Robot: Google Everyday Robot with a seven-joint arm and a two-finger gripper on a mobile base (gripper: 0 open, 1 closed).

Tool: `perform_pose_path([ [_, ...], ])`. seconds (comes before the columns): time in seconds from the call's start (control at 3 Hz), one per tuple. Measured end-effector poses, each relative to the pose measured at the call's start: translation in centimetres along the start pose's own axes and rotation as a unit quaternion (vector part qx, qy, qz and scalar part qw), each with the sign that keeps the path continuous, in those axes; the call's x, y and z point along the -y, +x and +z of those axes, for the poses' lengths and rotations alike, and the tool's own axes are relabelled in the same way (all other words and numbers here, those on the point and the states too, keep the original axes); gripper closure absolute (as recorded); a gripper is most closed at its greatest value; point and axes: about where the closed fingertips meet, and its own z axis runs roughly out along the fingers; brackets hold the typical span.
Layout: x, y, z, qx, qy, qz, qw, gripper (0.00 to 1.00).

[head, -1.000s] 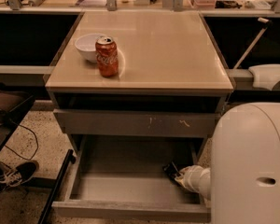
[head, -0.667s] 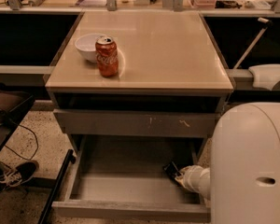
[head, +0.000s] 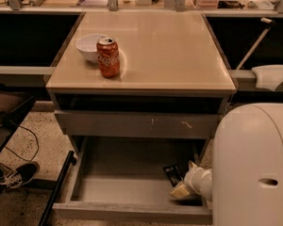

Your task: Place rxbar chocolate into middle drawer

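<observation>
The middle drawer [head: 118, 182] is pulled open below the counter, showing a smooth grey floor. The rxbar chocolate [head: 172, 174], a thin black wrapped bar, is inside the drawer at its right side, its near end right at my gripper. My gripper [head: 181, 190] is pale and reaches into the drawer's right front corner from my white arm housing [head: 254, 168]. The contact between gripper and bar is partly hidden.
A red soda can [head: 108, 57] and a white bowl [head: 88, 46] stand on the beige counter top [head: 170, 51]. A closed grey drawer front with pale scratches [head: 137, 124] sits above the open drawer. A black shoe [head: 12, 175] and a cable lie on the floor at left.
</observation>
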Motion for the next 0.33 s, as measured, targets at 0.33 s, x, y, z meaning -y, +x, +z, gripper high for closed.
perform_pose_path([
  [0.33,0.0,0.0,0.0,0.0,0.0,0.0,1.0,0.0],
])
